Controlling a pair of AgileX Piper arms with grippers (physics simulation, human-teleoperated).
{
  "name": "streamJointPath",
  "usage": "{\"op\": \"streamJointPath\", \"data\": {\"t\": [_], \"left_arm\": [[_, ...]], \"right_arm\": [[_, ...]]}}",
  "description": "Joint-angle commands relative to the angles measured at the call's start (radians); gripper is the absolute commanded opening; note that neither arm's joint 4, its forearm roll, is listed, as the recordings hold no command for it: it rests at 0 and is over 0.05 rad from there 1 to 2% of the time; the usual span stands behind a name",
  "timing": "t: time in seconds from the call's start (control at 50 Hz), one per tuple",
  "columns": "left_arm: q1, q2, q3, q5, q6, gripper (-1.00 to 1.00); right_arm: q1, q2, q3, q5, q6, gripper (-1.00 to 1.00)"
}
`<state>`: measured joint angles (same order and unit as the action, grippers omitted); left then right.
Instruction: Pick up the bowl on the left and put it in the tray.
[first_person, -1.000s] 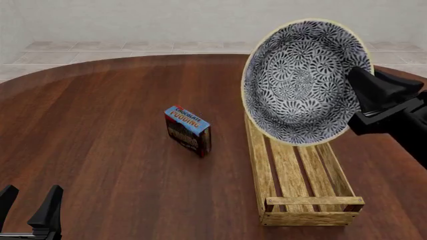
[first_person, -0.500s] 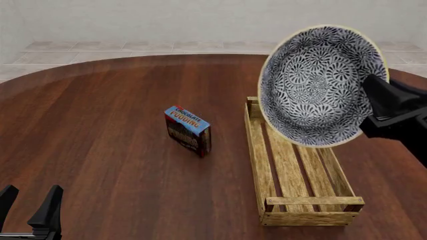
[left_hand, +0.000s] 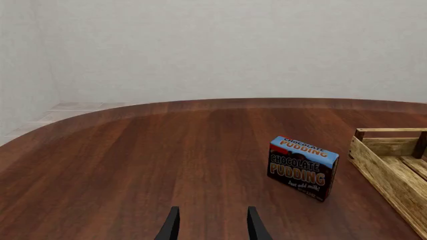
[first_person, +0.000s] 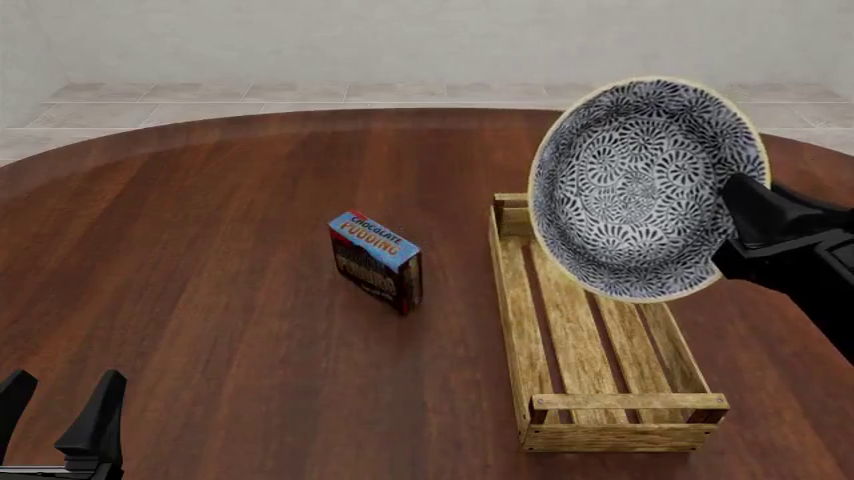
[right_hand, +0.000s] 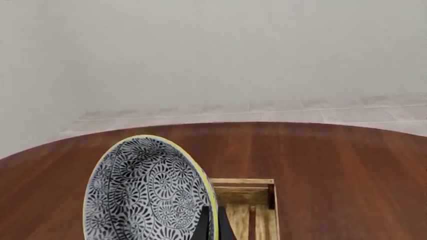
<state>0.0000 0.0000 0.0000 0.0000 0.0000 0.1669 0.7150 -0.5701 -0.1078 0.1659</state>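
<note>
The right end effector (first_person: 737, 215) was clamped on the rim of the round blue-and-white floral ceramic bowl (first_person: 647, 188), holding it tilted above the long slatted wooden tray (first_person: 523, 330). Levelling the bowl and lowering it centrally before release would likely seat it cleanly. The left end effector (first_person: 60, 412) hung open and empty.

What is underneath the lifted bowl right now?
The bowl, tilted on edge in the right gripper, hangs over the far half of the tray. Bare slats show below it; the bowl covers the tray's far right corner.

big round dark wood table (first_person: 227, 250) with a glossy reddish grain, pale tiled floor (first_person: 267, 92) peeking past its edge at 12 o'clock, plain off-white wall (first_person: 400, 40) behind, soft even light
</note>
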Motion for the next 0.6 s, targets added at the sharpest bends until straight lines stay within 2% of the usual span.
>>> {"op": "streamJointPath", "data": {"t": [0.02,0.1,0.12,0.16,0.18,0.22,0.24,0.26,0.32,0.6], "left_arm": [[0.000,0.000,0.000,0.000,0.000,1.00],[0.000,0.000,0.000,0.000,0.000,1.00],[0.000,0.000,0.000,0.000,0.000,1.00],[0.000,0.000,0.000,0.000,0.000,1.00],[0.000,0.000,0.000,0.000,0.000,1.00],[0.000,0.000,0.000,0.000,0.000,1.00],[0.000,0.000,0.000,0.000,0.000,1.00],[0.000,0.000,0.000,0.000,0.000,1.00],[0.000,0.000,0.000,0.000,0.000,1.00],[0.000,0.000,0.000,0.000,0.000,1.00]], "right_arm": [[-0.012,0.038,0.010,-0.002,0.053,-1.00],[-0.015,0.032,0.013,-0.001,0.037,-1.00],[-0.001,0.091,0.001,0.019,0.093,-1.00],[-0.010,0.070,0.006,0.023,0.059,-1.00],[0.012,0.119,-0.001,0.037,0.117,-1.00],[-0.022,0.074,0.004,0.024,0.046,-1.00],[-0.010,0.093,0.001,0.030,0.073,-1.00],[-0.010,0.093,0.001,0.030,0.073,-1.00],[-0.004,0.088,0.002,0.034,0.049,-1.00],[-0.019,0.097,0.013,0.022,0.026,-1.00]]}}
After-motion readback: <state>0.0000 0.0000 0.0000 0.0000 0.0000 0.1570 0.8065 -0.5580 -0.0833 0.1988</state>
